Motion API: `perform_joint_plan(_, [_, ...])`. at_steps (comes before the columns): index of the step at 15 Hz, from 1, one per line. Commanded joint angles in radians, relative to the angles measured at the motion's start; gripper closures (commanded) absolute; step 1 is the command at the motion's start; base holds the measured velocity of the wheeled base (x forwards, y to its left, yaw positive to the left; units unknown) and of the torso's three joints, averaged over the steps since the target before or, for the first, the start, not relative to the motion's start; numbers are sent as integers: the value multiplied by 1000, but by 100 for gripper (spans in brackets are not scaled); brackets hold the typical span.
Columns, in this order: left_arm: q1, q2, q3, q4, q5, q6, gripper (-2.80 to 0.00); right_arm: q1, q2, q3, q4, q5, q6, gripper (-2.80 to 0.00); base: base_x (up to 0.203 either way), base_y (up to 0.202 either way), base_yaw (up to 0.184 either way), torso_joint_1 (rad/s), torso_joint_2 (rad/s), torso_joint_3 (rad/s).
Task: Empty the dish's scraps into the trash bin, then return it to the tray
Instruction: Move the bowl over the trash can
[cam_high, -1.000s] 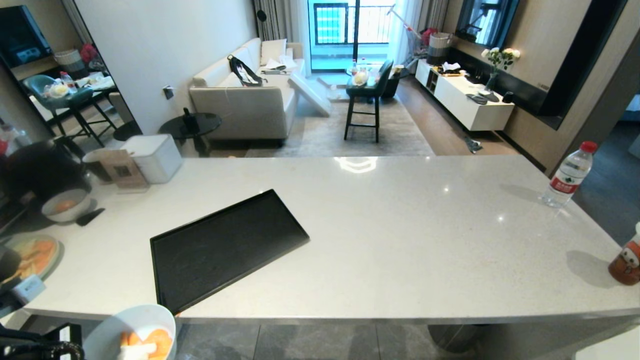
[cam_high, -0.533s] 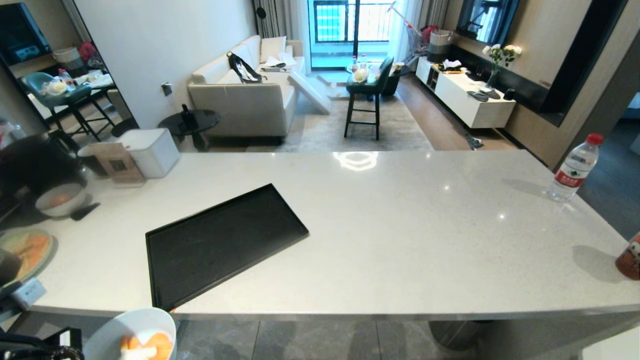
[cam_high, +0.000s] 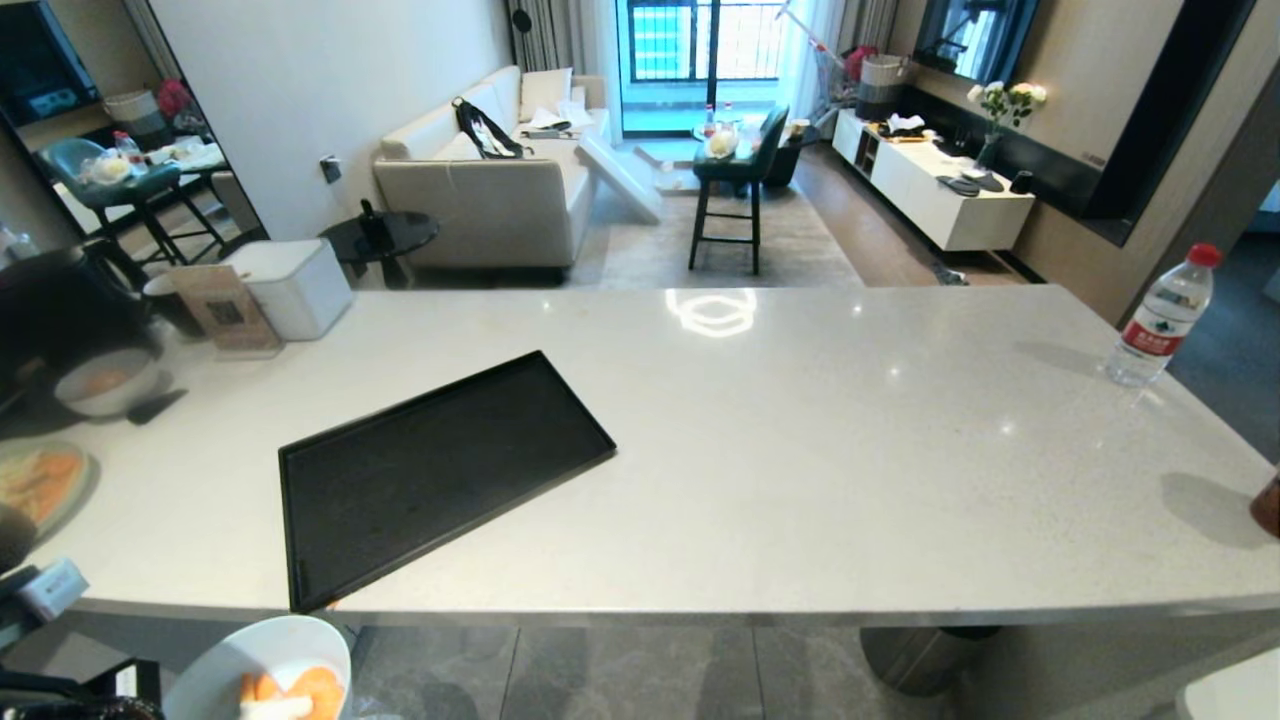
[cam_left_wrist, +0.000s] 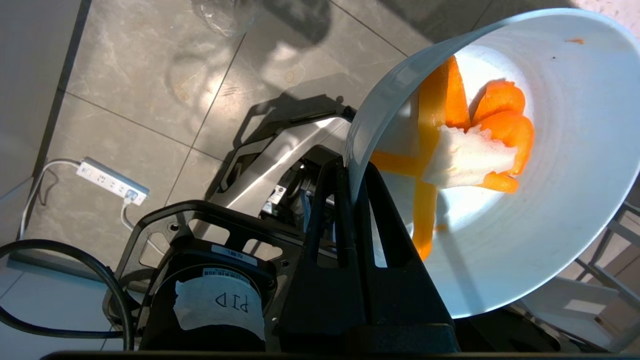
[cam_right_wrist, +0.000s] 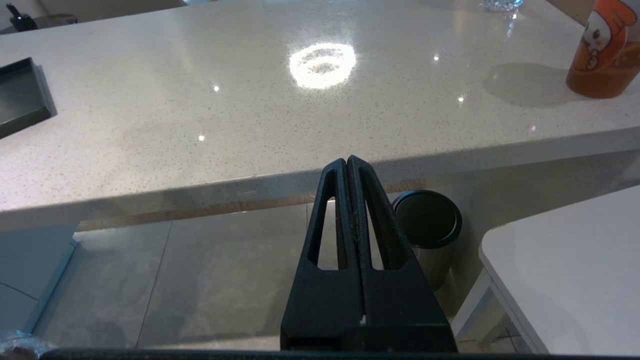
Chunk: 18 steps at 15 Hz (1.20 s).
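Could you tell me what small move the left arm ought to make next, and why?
Probably carry the dish sideways until it hangs over the trash bin's liner before tipping. The left gripper has its jaws shut on the dish's rim, the scraps are still inside, and the dish hangs below the counter edge over bare floor, the liner off to one side.

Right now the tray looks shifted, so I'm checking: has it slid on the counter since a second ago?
No. The tray still has its near corner at the counter front edge; the whole view shifted, so the camera moved.
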Motion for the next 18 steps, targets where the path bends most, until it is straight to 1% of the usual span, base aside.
perform_joint_plan(1, [0, 0, 2, 3, -2, -5, 0, 0, 1, 0, -1, 0, 0, 0, 0, 0, 0, -134, 333, 193])
perform_joint_plan(12, [0, 5, 15, 2, -4, -5, 0, 0, 1, 0, -1, 0, 2, 0, 0, 0, 0, -135, 355, 215])
perform_joint_plan(18, [-3, 5, 15, 3, -10, -5, 0, 0, 1, 0, -1, 0, 2, 0, 0, 0, 0, -180, 538, 351])
